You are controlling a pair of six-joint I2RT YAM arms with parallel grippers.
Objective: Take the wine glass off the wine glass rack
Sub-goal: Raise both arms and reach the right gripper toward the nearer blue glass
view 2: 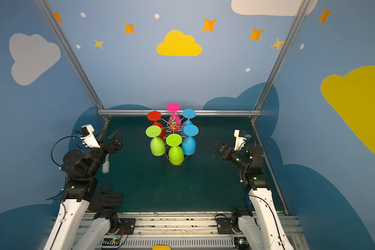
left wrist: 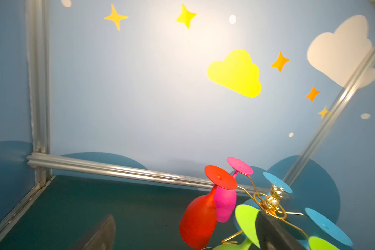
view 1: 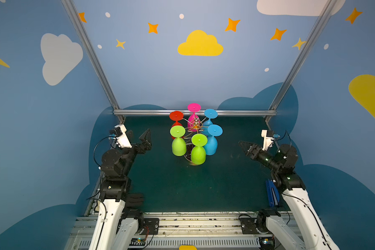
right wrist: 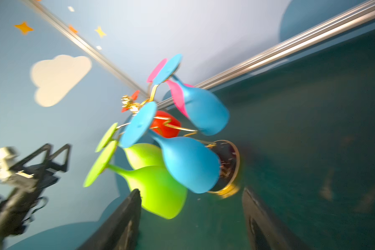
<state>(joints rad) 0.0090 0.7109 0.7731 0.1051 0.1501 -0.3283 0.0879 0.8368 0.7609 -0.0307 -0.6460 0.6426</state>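
The wine glass rack [view 1: 196, 123] [view 2: 173, 123] is a gold wire stand on a round dark base [right wrist: 227, 164], at the back middle of the green table. Several wine glasses hang upside down from its arms: red [view 1: 176, 116], pink [view 1: 193, 107], two blue [view 1: 211, 145] [view 1: 210, 113] and two green [view 1: 198, 153] [view 1: 178, 146]. My left gripper [view 1: 139, 135] [view 2: 110, 135] hovers open to the left of the rack, touching nothing. To the right of the rack my right gripper [view 1: 244, 146] [right wrist: 192, 207] is open and empty, pointing at the near blue glass [right wrist: 188, 164] and the green glass [right wrist: 158, 192].
A black glove [view 2: 106, 199] lies at the front left beside the left arm's base. A blue object [view 1: 272, 194] stands by the right arm at the table's right edge. An aluminium rail [view 1: 195, 112] and blue walls close the table at the back and sides.
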